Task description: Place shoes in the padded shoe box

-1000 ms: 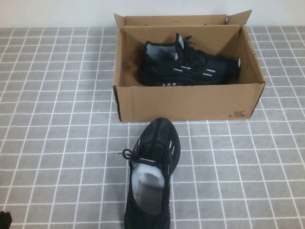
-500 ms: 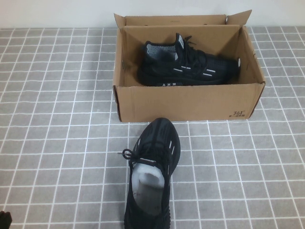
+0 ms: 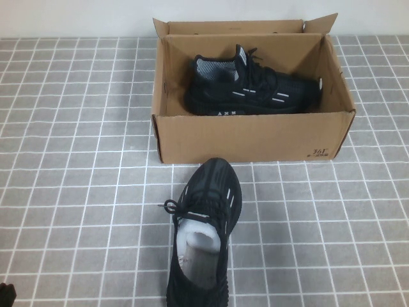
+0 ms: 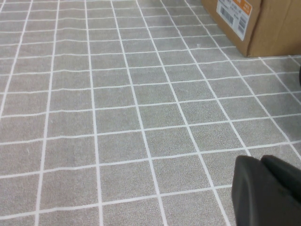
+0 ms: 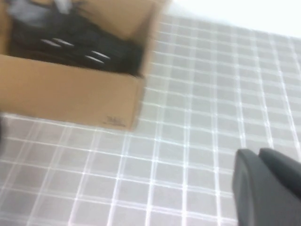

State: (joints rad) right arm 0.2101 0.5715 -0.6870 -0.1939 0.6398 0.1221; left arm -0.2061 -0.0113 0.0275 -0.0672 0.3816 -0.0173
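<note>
**One shoe boxed, one waiting on the tiles**

One sneaker (image 3: 252,86) already stood on its sole inside the padded shoe box (image 3: 252,137), toe toward my right. The second sneaker (image 3: 204,233) stood upright on the table (image 3: 77,160) just in front of the box, toe close to the front wall, heel toward me.

My left gripper (image 4: 265,190) hung low over bare tiles, well apart from the shoe, with its two fingers pressed together and holding nothing. My right gripper (image 5: 265,186) sat out to the right of the box, only a dark edge of it in its wrist view, with its fingers closed.

To do the next step well, I judged I should pinch the loose shoe at the heel collar, where the knit is stiffened by the pale lining, lift it clear of the front wall, and lay it in the free strip nearer me, beside its mate. The knit upper will likely sag if taken mid-foot.

The table wore a grey cloth with a white grid; behind the box stood a plain pale wall (image 3: 77,16).
</note>
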